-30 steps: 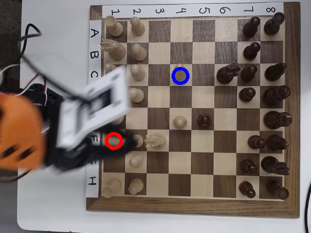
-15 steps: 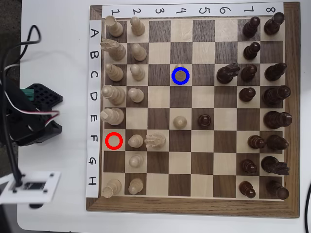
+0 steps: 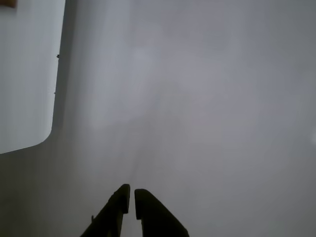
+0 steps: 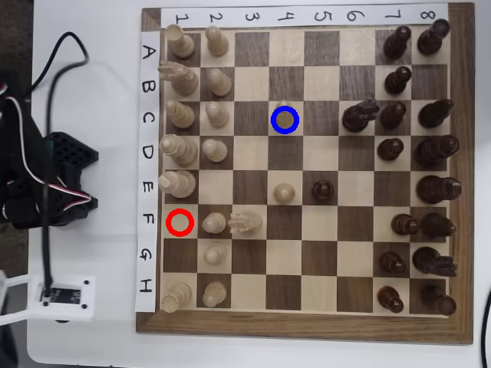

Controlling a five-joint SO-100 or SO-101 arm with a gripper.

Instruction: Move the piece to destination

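Hanging off the board at the left of the overhead view, past the table's edge, with the arm (image 4: pixel 31 184) folded back beside the chessboard (image 4: pixel 307 326)

Showing the gripper (image 3: pixel 130 190) in the wrist view with both fingers pressed almost together, only a thin slit between them, nothing pinched, nothing but blank grey surface ahead and a pale table corner (image 3: pixel 24 74) at upper left

Lying well apart from the gripper, off to the right in the overhead view and across two files of pale pieces (image 4: pixel 199 115): the piece (image 4: pixel 285 116), standing upright on the destination (image 4: pixel 298 132), inside the blue ring, long axis vertical and seen nearly end-on

Leaving the red ring (image 4: pixel 179 222) empty at the near edge, with a pale knight (image 4: pixel 245 222) two squares further in and a pale pawn (image 4: pixel 284 192) below the destination

Judged as done, with no further reach called for; were one needed, a high approach over the near pale ranks, clear of the dark knight (image 4: pixel 359 115) two squares beyond the ring

Further off, the dark pieces (image 4: pixel 418 153) along the far files, untouched
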